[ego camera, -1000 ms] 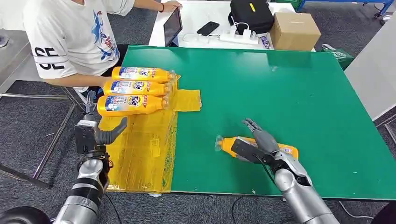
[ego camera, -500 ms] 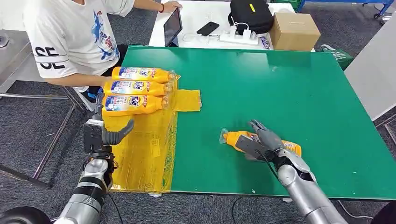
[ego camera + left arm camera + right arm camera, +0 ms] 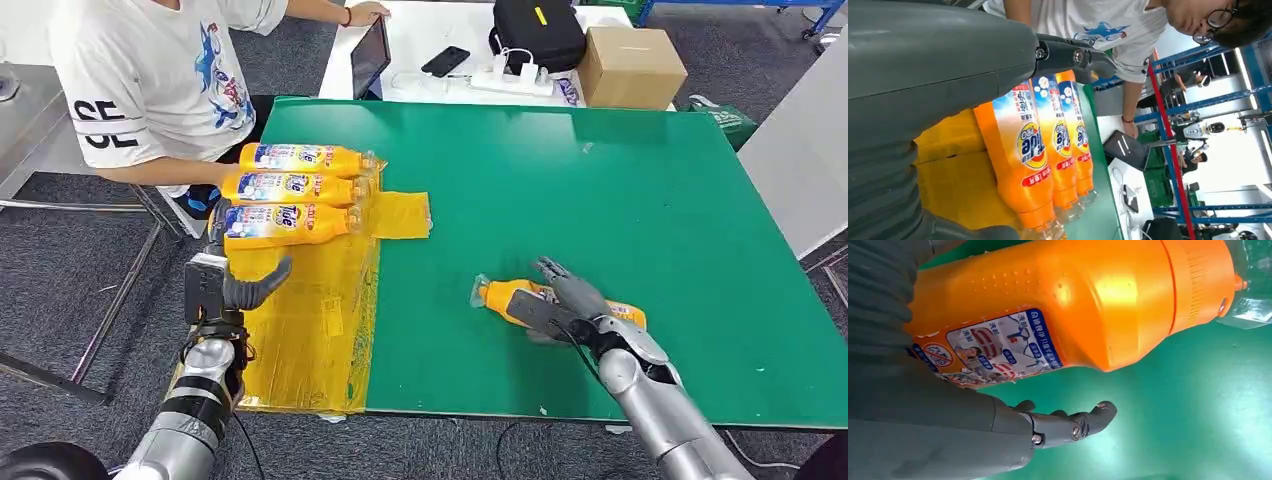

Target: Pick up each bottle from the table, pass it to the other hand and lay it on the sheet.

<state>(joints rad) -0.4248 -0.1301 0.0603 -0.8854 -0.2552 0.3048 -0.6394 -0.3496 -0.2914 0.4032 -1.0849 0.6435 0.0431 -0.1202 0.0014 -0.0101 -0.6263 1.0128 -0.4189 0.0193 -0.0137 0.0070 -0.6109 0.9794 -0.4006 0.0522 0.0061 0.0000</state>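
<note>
Green matting covers the table [image 3: 620, 200], with a yellow sheet [image 3: 310, 310] laid along its left side in the head view. Three orange bottles [image 3: 285, 188] already lie side by side across the upper part of that sheet, caps toward the green, so by my reading most of the work is done. One bottle [image 3: 510, 297] is left: it lies on its side on the green at lower centre-right, well apart from the sheet, its cap pointing left.

The right hand [image 3: 565, 305] is over the middle of this bottle, fingers spread along its body; the right wrist view shows the thumb open beside the bottle rather than clamped, so I judge the grasp not yet made. The left hand [image 3: 235, 285] holds nothing, thumb and fingers apart, and hovers over the sheet at lower left just below the nearest laid bottle. What remains: lifting, passing across, and laying the bottle down below the row.

A person in a white shirt [image 3: 150, 80] sits at upper left, an arm close to the far bottles. Beyond the green, at the top of the frame, are a tablet [image 3: 368, 55], a phone [image 3: 446, 61], a black bag [image 3: 537, 32] and a cardboard box [image 3: 630, 65], none in the way. The sheet below the row is free for the bottle.
</note>
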